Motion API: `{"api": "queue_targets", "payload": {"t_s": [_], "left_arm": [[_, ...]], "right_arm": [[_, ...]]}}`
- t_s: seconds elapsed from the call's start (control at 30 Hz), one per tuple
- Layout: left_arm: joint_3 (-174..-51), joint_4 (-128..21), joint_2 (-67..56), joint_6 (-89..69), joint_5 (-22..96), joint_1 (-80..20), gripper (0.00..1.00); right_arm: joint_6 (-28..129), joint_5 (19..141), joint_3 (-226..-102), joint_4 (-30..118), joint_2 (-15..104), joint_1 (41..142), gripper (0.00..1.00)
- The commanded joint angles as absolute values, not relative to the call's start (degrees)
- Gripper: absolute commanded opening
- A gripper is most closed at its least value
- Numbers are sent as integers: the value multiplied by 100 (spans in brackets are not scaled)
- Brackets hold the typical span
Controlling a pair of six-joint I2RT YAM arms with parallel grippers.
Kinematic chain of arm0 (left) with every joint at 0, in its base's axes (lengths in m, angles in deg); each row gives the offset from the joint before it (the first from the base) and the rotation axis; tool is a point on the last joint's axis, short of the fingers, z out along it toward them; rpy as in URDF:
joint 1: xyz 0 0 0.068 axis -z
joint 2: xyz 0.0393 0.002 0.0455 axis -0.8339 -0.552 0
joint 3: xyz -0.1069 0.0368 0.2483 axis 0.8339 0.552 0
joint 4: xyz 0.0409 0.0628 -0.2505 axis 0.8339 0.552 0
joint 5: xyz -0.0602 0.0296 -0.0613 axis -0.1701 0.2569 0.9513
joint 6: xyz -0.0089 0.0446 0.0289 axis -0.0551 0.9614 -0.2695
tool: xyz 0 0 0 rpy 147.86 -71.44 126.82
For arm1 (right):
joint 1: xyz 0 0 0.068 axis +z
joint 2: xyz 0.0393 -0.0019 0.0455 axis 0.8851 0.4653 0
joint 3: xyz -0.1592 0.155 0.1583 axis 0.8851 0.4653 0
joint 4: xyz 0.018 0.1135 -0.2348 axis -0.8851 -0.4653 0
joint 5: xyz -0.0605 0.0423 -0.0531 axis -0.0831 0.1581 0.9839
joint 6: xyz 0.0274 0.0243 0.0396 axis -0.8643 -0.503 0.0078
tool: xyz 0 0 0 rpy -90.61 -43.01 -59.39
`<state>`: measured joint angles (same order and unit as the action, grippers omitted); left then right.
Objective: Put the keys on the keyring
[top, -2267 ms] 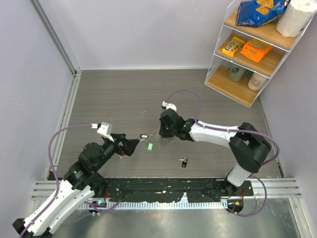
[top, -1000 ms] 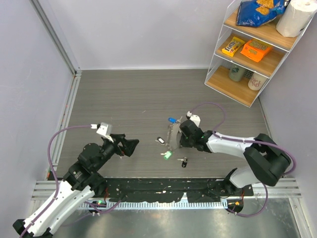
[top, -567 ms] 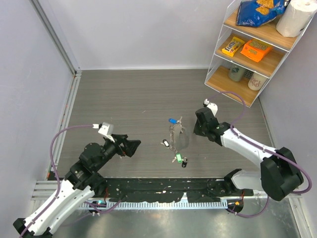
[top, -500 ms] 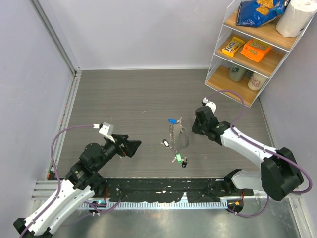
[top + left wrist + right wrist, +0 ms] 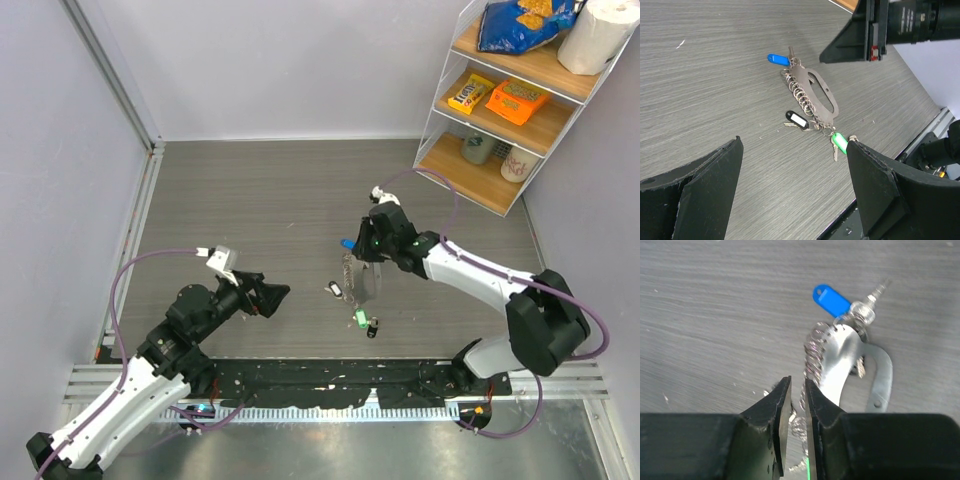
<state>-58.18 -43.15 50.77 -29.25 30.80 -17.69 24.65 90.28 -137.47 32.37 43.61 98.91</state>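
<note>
Since 0.5 s ago the right gripper (image 5: 797,388) has swung back left and now sits over the far end of the keyring (image 5: 358,281). Ring and keys lie as they did.

Far L, the left gripper (image 5: 794,143) points at the bundle from well apart, jaws wide apart w/ nothing btwn them. In its wrist view the fingers (image 5: 705,185) frame the scene, and the R one cuts off what lies just past the green key.

Keyring lies flat on the desk (image 5: 250,190), approx centre. It is a pale grey oval plate w/ a slot, w/ a row of small split rings (image 5: 799,92) along one edge. At the far end is the blue tag (image 5: 777,59), beside a silver key stub (image 5: 790,51). A black tag (image 5: 797,120) w/ white insert sits mid-row, and the green-headed key (image 5: 839,142) is at the near end. The black-headed key (image 5: 372,328) lies just beside it; touching or ringed, can't tell.

In the right wrist view the jaws are all but together, w/ a thin slit only and nothing seen clamped. They hide the nearer rings, and the view is soft.

Far R is a shelf (image 5: 455,172) w/ chip bag (image 5: 515,22), paper roll (image 5: 598,35), yellow pack (image 5: 470,93), orange pack (image 5: 517,100) and mugs (image 5: 478,148). Print on these is too small to read. The red mark (image 5: 873,50) on the R gripper body is unreadable.
</note>
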Motion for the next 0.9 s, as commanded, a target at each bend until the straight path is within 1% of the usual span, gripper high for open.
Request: {"api": "queue_targets", "payload": {"t_s": [0.0,0.1,0.2,0.3,0.53,0.7,0.87], "left_arm": [[-5833,-4711,5029,-2701,3128,-1791,91],[-5824,-4729,4994,-2639,3110,-1800,91],[-5815,-4747,4976,-2578,3102,-1800,91],[-5798,-4747,4958,-2534,3110,-1800,91],[-5692,-4834,5020,-2507,3119,-1800,93],[-5639,-4835,5011,-2463,3093,-1791,93],[-5578,-4817,5099,-2428,3040,-1800,93]], "right_arm": [[2422,8837,-14318,3556,4814,9997,23],[2256,8978,-14503,3530,5149,10173,24],[2080,8952,-14556,3680,5439,10182,32],[1878,8987,-14635,3723,5606,10173,36],[1658,9259,-14706,3583,5835,10182,38],[1508,9171,-14723,3636,6046,10182,38],[1438,9820,-14398,3637,5582,10182,39]]}}
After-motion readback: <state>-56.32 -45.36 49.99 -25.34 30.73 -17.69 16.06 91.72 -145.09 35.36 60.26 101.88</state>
